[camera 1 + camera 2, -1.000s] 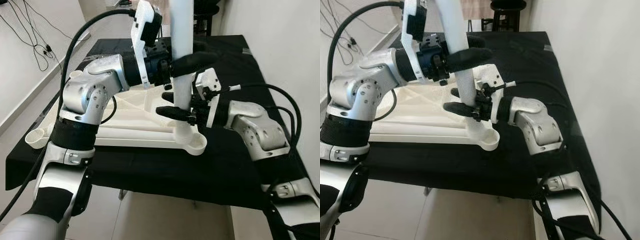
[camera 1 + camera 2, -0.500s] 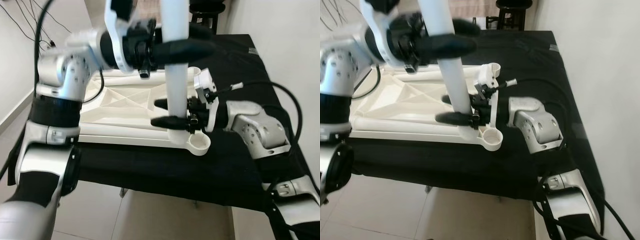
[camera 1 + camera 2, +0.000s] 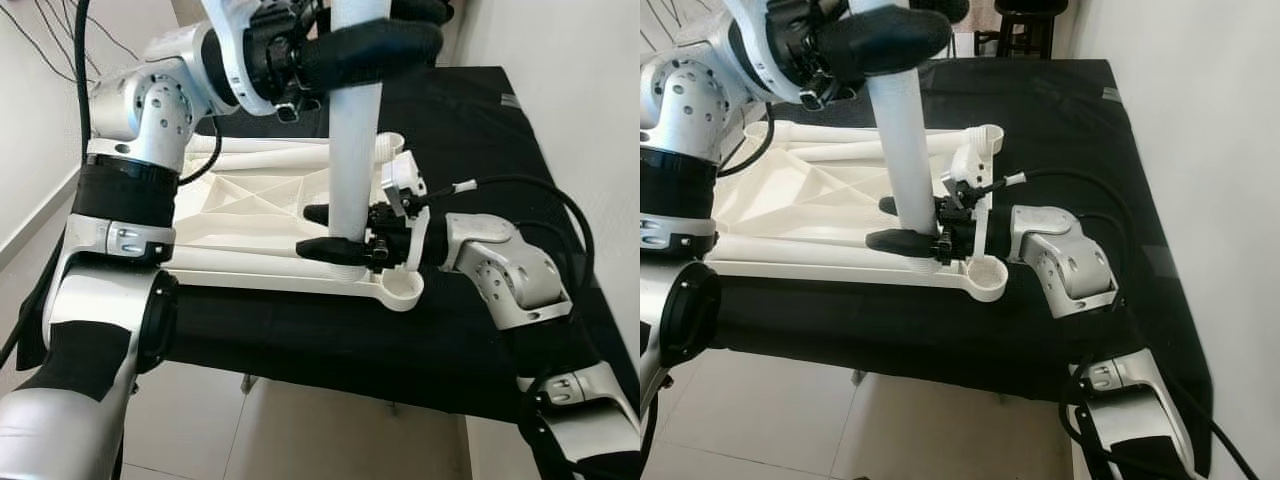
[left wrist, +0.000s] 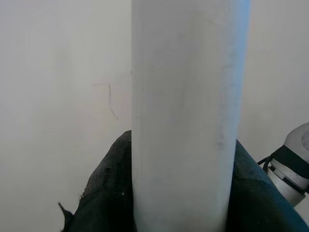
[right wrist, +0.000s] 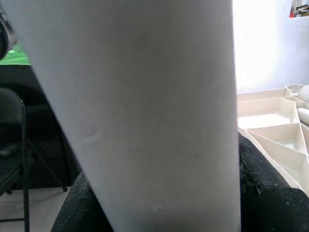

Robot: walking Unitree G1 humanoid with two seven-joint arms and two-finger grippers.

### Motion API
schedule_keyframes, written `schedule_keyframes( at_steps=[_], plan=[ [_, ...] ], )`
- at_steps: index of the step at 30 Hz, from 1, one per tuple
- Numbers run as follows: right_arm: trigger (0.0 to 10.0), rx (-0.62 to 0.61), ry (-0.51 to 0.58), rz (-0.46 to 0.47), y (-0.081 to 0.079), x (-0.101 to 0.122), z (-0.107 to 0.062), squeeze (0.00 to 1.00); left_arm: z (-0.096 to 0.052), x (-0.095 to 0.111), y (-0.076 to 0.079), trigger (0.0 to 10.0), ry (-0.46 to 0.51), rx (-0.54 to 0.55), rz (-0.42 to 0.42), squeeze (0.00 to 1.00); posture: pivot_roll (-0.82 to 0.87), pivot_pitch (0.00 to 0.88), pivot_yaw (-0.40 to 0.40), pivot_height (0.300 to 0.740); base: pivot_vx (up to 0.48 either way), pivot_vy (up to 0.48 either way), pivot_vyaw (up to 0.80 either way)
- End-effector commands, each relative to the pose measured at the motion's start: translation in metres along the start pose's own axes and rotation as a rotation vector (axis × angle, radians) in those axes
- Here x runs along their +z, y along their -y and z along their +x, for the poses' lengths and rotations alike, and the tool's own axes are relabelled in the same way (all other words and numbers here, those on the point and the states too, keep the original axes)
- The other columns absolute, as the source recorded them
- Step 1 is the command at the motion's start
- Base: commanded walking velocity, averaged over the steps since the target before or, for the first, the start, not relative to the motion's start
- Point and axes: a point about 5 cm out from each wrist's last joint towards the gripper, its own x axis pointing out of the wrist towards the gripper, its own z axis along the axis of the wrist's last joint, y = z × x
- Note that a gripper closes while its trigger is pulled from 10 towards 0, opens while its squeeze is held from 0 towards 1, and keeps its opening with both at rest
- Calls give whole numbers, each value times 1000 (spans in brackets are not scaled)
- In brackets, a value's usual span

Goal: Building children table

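Note:
A white tabletop [image 3: 250, 215] lies upside down, ribs showing, on a black-covered table [image 3: 470, 120]. A white tube leg [image 3: 355, 150] stands nearly upright over its near right corner. The leg's lower end sits just left of the round corner socket [image 3: 403, 290]. My left gripper [image 3: 385, 25] is shut on the leg high up, its fingers [image 4: 104, 193] on either side of the tube [image 4: 186, 116]. My right gripper [image 3: 335, 230] is shut on the leg near its foot, coming in from the right. In the right wrist view the leg [image 5: 145, 106] stands before the ribs [image 5: 270, 125].
The table's front edge [image 3: 330, 365] drops to a tiled floor [image 3: 300, 430]. A white wall [image 3: 590, 100] runs close along the right side. Cables [image 3: 50, 40] hang on the left wall. A dark stool [image 3: 1025, 15] stands behind the table.
The leg now stands straighter, and its foot has shifted left of the corner socket. My left gripper sits higher on it. The right gripper has kept its hold low down. The camera has shifted.

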Motion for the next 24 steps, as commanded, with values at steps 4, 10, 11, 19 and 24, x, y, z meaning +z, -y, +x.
schedule_keyframes(
  at_steps=[4, 10, 11, 19, 24],
  plan=[
    [0, -19, 132, -8, 3, 20, -10, 0, 3, -20, 14, 0, -12, -104, -43, 0, -20, 126, 14, 740, 0, 0, 0],
    [0, -38, 112, -23, 3, 16, -7, 0, -2, -29, 17, 6549, -4, -41, -71, 533, -21, 123, 17, 740, 0, 0, 0],
    [0, -61, 93, -24, 5, 13, -6, 0, -4, -31, 16, 10000, 1, -3, -102, 1000, -21, 123, 17, 740, 0, 0, 0],
    [0, -358, 29, -6, 35, 1, -24, 0, -55, -43, 14, 10000, 14, 371, -54, 1000, -18, 127, 22, 740, 0, 0, 0],
    [0, -435, 29, -3, 41, -1, -36, 0, -88, -49, 20, 10000, -38, 597, -14, 1000, -16, 131, 24, 740, 0, 0, 0]
  ],
)
